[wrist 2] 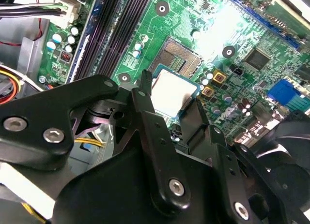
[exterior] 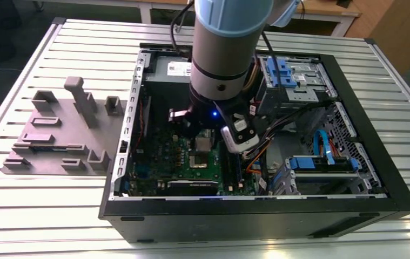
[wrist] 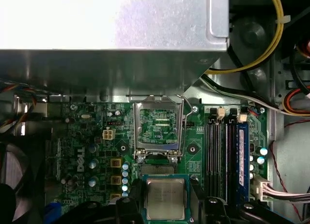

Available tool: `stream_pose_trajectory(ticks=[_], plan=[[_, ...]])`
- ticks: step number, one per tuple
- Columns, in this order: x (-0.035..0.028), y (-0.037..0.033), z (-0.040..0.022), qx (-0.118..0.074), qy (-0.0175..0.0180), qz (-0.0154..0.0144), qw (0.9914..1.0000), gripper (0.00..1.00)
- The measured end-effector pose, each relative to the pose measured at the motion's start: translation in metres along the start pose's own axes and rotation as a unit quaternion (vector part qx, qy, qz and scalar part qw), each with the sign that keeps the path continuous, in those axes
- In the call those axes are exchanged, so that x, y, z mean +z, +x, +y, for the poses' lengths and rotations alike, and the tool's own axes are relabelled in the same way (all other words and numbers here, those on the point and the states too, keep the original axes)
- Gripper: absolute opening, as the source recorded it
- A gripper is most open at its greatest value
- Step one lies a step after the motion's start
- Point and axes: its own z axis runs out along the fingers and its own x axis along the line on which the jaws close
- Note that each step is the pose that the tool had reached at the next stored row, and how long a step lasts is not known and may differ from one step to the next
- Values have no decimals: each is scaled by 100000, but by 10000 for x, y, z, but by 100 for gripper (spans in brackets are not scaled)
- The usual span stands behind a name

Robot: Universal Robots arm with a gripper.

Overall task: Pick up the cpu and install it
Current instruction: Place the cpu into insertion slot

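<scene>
CPU (wrist 2: 175, 88) is clamped in your tool (wrist 2: 169, 94). In both wrist views a black finger (wrist 2: 145, 105) presses on each of two opposite edges, with the silver top up and the thin pale rim showing. It hangs over the green motherboard (wrist: 87, 137), just beside the open socket (wrist 2: 181, 57) and not seated in it; you cannot tell whether its underside touches the board. The socket's metal frame (wrist: 157, 125) is flipped open on the side nearer the grey power-supply box (wrist: 111, 25). Memory slots (wrist: 218, 156) run alongside the socket. In the exterior view your arm (exterior: 226, 43) reaches down into the open case (exterior: 262, 216), which lies on its side on the slatted surface (exterior: 46, 216). A grey fixture block (exterior: 60, 135) rests on the surface at the exterior view's left, just beside the case.
</scene>
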Motion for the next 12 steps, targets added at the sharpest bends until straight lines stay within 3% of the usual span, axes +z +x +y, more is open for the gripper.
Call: stream_pose_trajectory(ticks=[7, 12], plan=[[38, -1, -2, 18, 5, 345, 99999, 47], [123, -3, -9, 20, 3, 431, 99999, 47]])
